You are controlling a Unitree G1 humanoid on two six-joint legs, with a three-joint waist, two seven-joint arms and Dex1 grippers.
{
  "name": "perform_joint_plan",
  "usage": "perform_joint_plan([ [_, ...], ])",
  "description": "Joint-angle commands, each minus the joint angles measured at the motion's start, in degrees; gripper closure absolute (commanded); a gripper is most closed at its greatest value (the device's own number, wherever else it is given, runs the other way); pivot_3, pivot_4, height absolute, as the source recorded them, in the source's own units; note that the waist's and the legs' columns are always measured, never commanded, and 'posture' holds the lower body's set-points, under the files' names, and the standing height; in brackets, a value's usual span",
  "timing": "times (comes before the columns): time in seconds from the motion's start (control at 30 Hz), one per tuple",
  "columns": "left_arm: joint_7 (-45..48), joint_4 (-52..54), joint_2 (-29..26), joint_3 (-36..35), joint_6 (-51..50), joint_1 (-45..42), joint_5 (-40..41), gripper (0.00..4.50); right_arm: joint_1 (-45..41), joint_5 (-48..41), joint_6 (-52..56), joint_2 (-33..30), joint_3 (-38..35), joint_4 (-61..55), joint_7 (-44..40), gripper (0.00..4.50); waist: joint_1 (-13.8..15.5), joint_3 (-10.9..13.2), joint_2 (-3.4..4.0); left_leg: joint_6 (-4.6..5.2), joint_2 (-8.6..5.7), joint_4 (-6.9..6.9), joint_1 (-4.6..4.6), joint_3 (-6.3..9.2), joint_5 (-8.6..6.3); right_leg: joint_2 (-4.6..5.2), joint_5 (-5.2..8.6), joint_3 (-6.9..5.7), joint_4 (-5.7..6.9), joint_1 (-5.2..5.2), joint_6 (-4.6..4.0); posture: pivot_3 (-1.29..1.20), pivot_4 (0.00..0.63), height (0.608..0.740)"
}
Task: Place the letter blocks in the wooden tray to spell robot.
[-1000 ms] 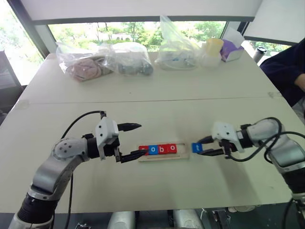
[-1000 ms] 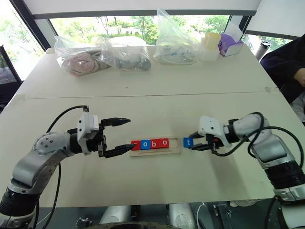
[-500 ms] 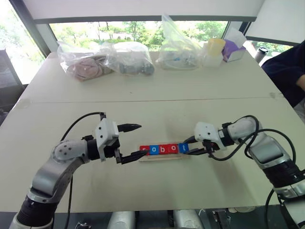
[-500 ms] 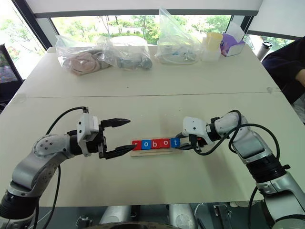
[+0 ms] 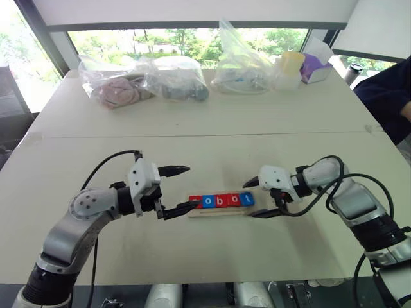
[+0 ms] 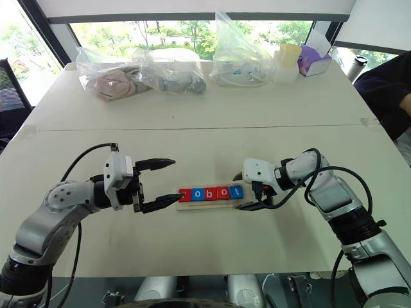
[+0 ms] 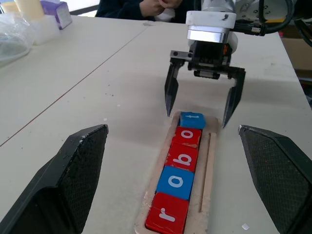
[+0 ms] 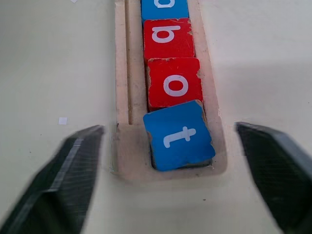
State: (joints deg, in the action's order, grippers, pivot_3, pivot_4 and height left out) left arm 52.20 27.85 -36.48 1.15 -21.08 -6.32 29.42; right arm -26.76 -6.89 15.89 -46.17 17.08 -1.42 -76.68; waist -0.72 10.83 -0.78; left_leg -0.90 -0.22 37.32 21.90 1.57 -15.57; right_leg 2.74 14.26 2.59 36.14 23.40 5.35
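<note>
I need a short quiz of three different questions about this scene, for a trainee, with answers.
1. True or false: the right tool grips the t block.
2. What colour is the b block? A red, B blue, C green.
3. How many blocks lie in the tray?

Key: 1 false, the tool is open around the tray's end, not touching the t block. 2 A. 3 five, spelling robot; the t sits slightly askew.

Pale table [image 5: 212,122] with a seam running across it, holding the wooden tray [image 5: 218,211] near the front edge and, along the far edge, three clear plastic bags [image 5: 173,78], a yellow-lidded tub [image 5: 287,69] and a purple box [image 5: 314,67].
</note>
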Motion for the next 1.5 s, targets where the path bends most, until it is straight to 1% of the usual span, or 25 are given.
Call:
perform_joint_plan([
  [0.03,0.0,1.6,-0.4,-1.0,0.0,-0.4,0.9,0.00,-1.0,-0.1,-0.1,-0.2,-0.8,-1.2,0.1,0.03,0.0,0.0,0.00,0.00,0.00,0.00,0.00,0.00,0.00,0.00,0.00,0.00,0.00,0.00,0.00,0.00,0.150,0.740],
  [0.13,0.1,1.7,-0.4,-1.0,0.0,-0.3,1.0,0.00,-2.2,-1.6,2.3,0.9,-2.3,-1.5,1.5,0.03,0.0,0.0,0.00,0.00,0.00,0.00,0.00,0.00,0.00,0.00,0.00,0.00,0.00,0.00,0.00,0.00,0.150,0.740],
  [0.2,0.1,1.7,-0.3,-0.8,0.0,-0.2,1.0,0.00,-3.7,-3.2,5.5,2.9,-3.6,-1.4,3.6,0.03,-0.1,0.0,0.00,0.00,0.00,0.01,0.00,0.00,0.00,0.00,0.00,0.00,0.00,0.00,0.00,0.00,0.150,0.740],
  [0.37,0.2,1.5,-0.2,-0.5,0.1,-0.4,0.8,0.00,-5.1,-3.6,8.3,5.5,-3.6,-1.5,6.3,0.03,0.0,0.0,0.00,0.00,0.02,-0.02,-0.01,0.03,0.00,-0.03,-0.01,-0.01,0.03,0.01,-0.01,0.00,0.150,0.740],
  [0.53,0.0,1.5,-0.1,-0.5,0.0,-0.6,0.8,0.00,-5.7,-1.2,5.9,6.7,-1.8,0.2,8.2,0.03,0.0,0.0,0.00,0.00,-0.02,0.00,0.07,0.03,0.00,0.02,-0.02,-0.02,0.00,0.03,0.00,0.00,0.150,0.740],
  [0.7,-0.2,1.5,-0.1,-0.5,0.0,-0.6,0.7,0.00,-6.5,2.4,0.4,7.1,-0.8,4.6,9.8,0.03,-0.1,0.0,0.00,0.00,-0.02,0.01,0.05,0.03,0.00,0.01,-0.01,-0.03,0.00,0.03,0.00,0.00,0.150,0.740],
  [0.83,-0.3,1.5,0.0,-0.5,0.1,-0.6,0.7,0.00,-6.8,3.3,-2.0,6.8,-0.9,7.2,9.6,0.03,-0.1,0.0,0.00,0.00,-0.02,0.00,0.06,0.03,0.00,0.00,-0.02,-0.03,0.00,0.04,0.01,0.00,0.150,0.740],
  [1.0,-0.4,1.6,0.0,-0.5,0.1,-0.5,0.7,0.00,-6.4,3.0,-2.0,6.2,-1.8,7.3,9.0,0.03,-0.1,0.0,0.00,0.00,-0.02,0.00,0.05,0.03,0.00,0.00,-0.02,-0.03,0.01,0.03,0.02,0.00,0.150,0.740],
  [1.13,-0.4,1.5,0.1,-0.5,0.1,-0.6,0.7,0.00,-6.6,-0.7,3.0,6.7,-4.8,4.8,9.2,0.03,0.0,0.0,0.00,0.00,-0.02,0.00,0.06,0.04,0.00,0.01,-0.02,-0.03,0.01,0.03,0.02,0.00,0.150,0.740],
  [1.3,-1.5,2.1,-0.7,-0.9,-1.2,-0.1,0.2,0.00,-7.0,-8.4,15.1,6.1,-10.4,-1.0,9.9,0.03,0.0,0.0,0.00,0.00,-0.01,0.00,0.06,0.05,0.00,0.01,-0.02,-0.02,0.01,0.04,0.02,0.00,0.150,0.740],
  [1.4,-1.6,3.6,-2.5,-3.3,-3.2,2.1,1.8,0.00,-4.6,-14.9,23.3,1.5,-15.0,-7.0,7.2,0.03,0.0,0.0,0.03,0.00,-0.01,-0.02,0.10,0.06,0.00,0.02,-0.02,-0.03,0.00,0.08,0.01,0.00,0.150,0.740],
  [1.5,-1.9,5.3,-4.4,-6.0,-5.8,4.3,4.1,0.00,-0.1,-19.7,26.5,-4.4,-18.4,-12.6,3.5,0.03,0.3,0.0,0.02,0.00,-0.02,-0.02,0.20,0.15,0.00,0.06,-0.02,-0.09,-0.04,0.10,0.00,0.00,0.150,0.740],
])
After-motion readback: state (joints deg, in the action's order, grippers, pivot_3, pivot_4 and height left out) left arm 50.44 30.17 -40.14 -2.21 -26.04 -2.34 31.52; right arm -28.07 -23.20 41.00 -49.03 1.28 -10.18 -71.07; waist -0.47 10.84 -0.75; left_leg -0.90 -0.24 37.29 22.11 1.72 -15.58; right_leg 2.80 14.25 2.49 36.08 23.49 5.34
